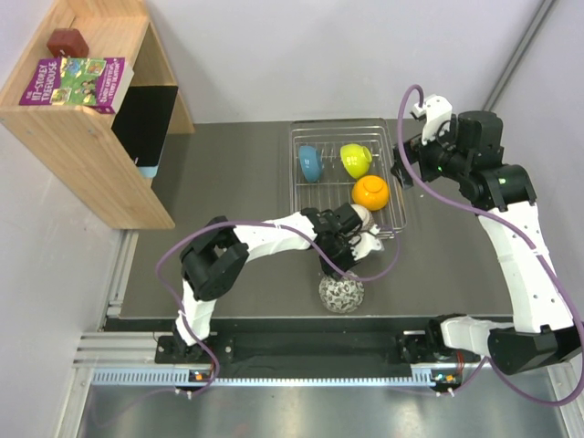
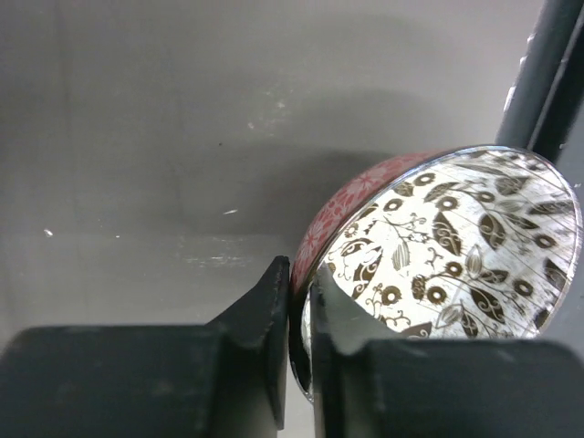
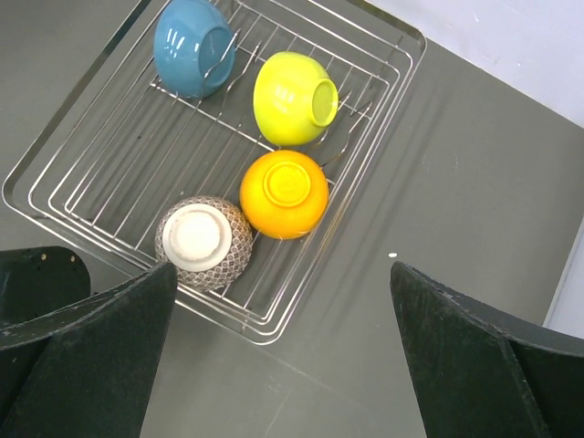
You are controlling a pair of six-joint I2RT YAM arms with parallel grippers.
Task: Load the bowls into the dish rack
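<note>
Bowls are nearly all loaded: four of five are in the rectangular silver wire dish rack (image 3: pixel 91 182), and one is left. Inside the rack, a glossy blue bowl (image 3: pixel 192 46) lies at the far left with a yellow-green bowl (image 3: pixel 287 96) to its right, both tipped over. A round orange bowl (image 3: pixel 285 193) and a brown-lattice white bowl (image 3: pixel 203 242) sit upside down nearer me. The pinkish-red bowl with a brown-patterned inside (image 1: pixel 341 294) is just in front of the rack, its rim pinched in my left hand (image 2: pixel 299 274). My right hand (image 3: pixel 283 274) hangs spread wide over the rack's right side.
</note>
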